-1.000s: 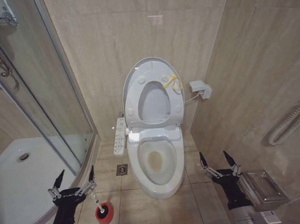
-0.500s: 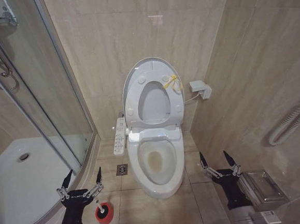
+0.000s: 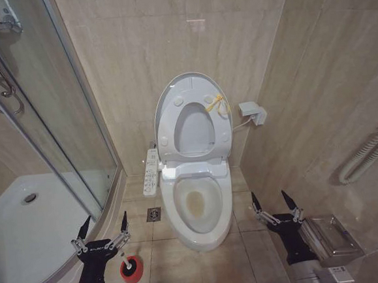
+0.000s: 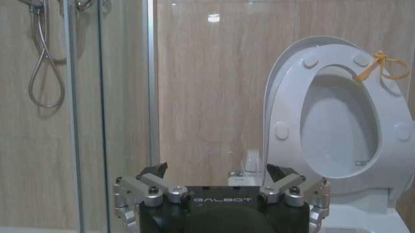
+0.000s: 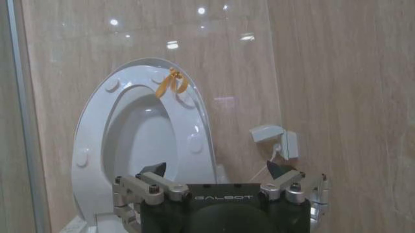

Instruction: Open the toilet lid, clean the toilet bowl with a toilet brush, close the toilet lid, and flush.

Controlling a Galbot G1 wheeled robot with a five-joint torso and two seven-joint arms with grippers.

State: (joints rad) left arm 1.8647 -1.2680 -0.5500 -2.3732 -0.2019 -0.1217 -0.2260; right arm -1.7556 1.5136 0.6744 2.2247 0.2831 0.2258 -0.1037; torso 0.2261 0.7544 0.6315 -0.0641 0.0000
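Note:
The toilet lid (image 3: 193, 131) stands raised against the wall, with the ring seat and its yellow tie (image 3: 216, 104) folded up in front of it. Below, the toilet bowl (image 3: 197, 206) lies uncovered, brownish inside. The toilet brush (image 3: 125, 259) stands in its red holder (image 3: 131, 270) on the floor left of the bowl. My left gripper (image 3: 105, 220) is open just above and left of the brush handle, holding nothing. My right gripper (image 3: 270, 197) hangs open to the right of the bowl. The lid (image 4: 337, 126) rises beyond my left gripper (image 4: 217, 169), and the lid (image 5: 146, 141) beyond my right gripper (image 5: 215, 167).
A curved glass shower enclosure (image 3: 57, 125) and its white tray (image 3: 25, 226) fill the left side. A floor drain (image 3: 154, 214) and a control panel (image 3: 151, 172) sit left of the toilet. A metal box (image 3: 327, 239) and a grey hose (image 3: 367, 154) are at the right wall.
My left gripper has shifted right, toward the brush, then nearly stopped. The right arm and the toilet have not moved.

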